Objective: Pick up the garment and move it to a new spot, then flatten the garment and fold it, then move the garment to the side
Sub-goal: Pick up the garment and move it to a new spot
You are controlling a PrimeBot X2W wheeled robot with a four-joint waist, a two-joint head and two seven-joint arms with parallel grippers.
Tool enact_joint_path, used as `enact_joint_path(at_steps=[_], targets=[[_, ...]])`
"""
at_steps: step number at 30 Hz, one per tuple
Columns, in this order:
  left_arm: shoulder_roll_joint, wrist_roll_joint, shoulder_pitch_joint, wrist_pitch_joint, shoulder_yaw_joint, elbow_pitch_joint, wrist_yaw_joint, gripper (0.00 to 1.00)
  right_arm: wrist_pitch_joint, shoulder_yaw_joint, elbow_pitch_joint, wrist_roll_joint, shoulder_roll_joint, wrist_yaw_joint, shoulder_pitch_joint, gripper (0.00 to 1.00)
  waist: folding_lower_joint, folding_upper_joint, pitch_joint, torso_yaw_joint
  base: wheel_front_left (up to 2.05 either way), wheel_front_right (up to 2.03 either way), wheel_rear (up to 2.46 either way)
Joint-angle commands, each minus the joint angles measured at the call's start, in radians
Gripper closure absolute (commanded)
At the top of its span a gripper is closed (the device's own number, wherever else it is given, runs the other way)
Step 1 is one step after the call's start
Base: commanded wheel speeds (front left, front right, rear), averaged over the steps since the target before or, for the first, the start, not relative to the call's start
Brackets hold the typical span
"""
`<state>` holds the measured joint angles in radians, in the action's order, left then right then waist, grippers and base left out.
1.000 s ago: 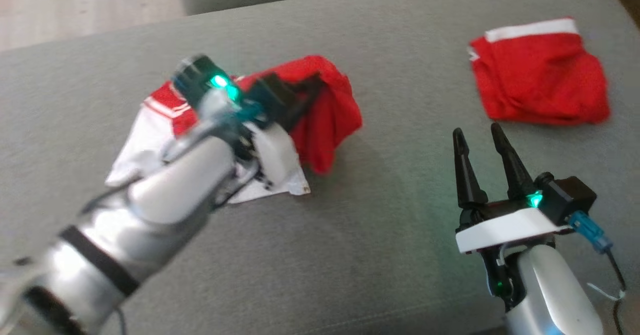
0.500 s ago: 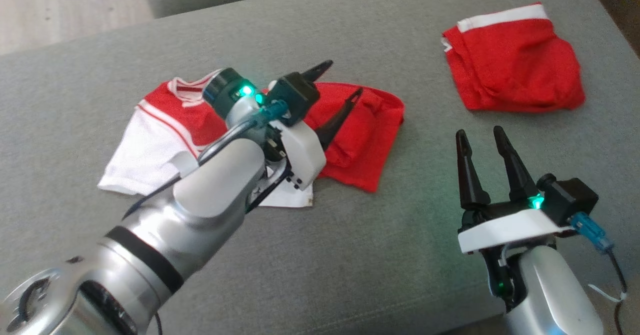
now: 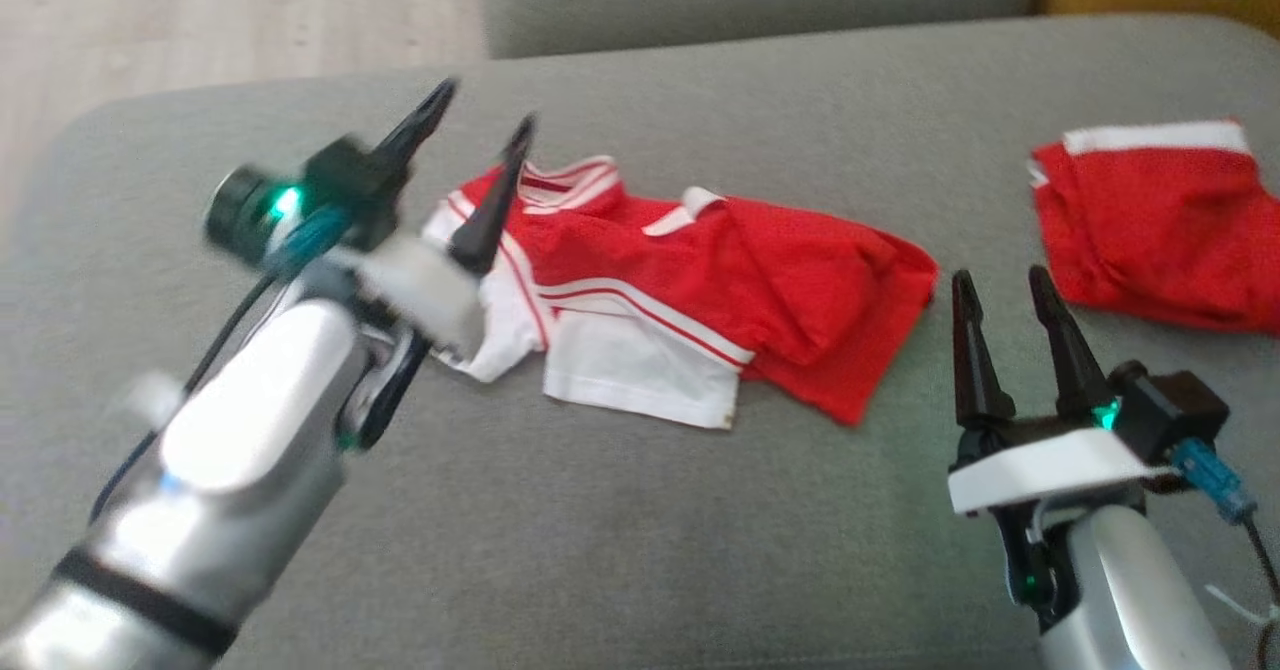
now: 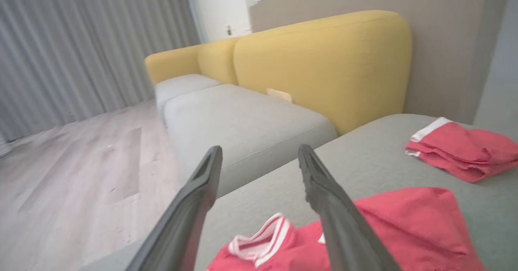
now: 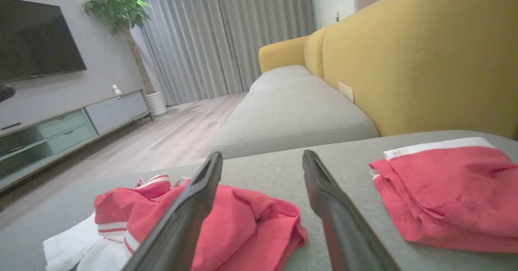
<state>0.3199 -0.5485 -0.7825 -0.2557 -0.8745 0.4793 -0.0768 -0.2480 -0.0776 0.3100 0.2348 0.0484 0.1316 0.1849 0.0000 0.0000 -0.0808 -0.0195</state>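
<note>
Red shorts [image 3: 1150, 220] on grey cushion [image 3: 700, 550], well R of rumpled jersey [image 3: 720, 280]

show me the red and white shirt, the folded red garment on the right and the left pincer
red and white shirt [image 3: 800, 270]: head view, on its red body panel
folded red garment [image 3: 1160, 220]: head view, middle of the red cloth
left pincer [image 3: 485, 108]: head view, midway between its fingertips

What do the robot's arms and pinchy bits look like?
The left arm and right arm are shiny silver, with white wrist plates. The left tool and right tool each have two long, pointy black fingers, a glowing green light and a blue plug with a dark cable.
</note>
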Motion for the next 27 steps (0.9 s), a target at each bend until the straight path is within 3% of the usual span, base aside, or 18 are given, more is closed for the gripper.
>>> enact_joint_path(at_steps=[1,5,10,17,27], targets=[[0.053,0.000,0.007,-0.006,0.075,-0.055,-0.015,0.00,-0.007,-0.012,-0.028,-0.008,0.002,-0.001,-0.003,0.00,0.0000,0.0000,0.042,0.055,0.00,0.00,0.00],[0.112,-0.004,0.184,-0.006,0.185,-0.174,-0.055,0.00,0.005,-0.002,-0.032,-0.013,0.002,-0.001,-0.031,0.00,0.0000,0.0000,0.074,0.099,0.00,0.00,0.00],[0.109,0.007,0.380,-0.006,0.301,-0.295,-0.089,0.00,0.016,-0.005,-0.042,-0.013,0.002,-0.001,-0.062,0.00,0.0000,0.0000,0.095,0.116,0.00,0.00,0.00],[0.015,0.084,0.595,-0.006,0.446,-0.405,-0.093,0.00,0.032,-0.021,-0.060,-0.010,0.002,-0.001,-0.085,0.00,0.0000,0.0000,0.105,0.104,0.00,0.00,0.00],[-0.117,0.220,0.697,-0.006,0.561,-0.425,-0.004,0.00,0.039,-0.038,-0.070,-0.001,0.002,-0.001,-0.096,0.00,0.0000,0.0000,0.106,0.086,0.00,0.00,0.00]])
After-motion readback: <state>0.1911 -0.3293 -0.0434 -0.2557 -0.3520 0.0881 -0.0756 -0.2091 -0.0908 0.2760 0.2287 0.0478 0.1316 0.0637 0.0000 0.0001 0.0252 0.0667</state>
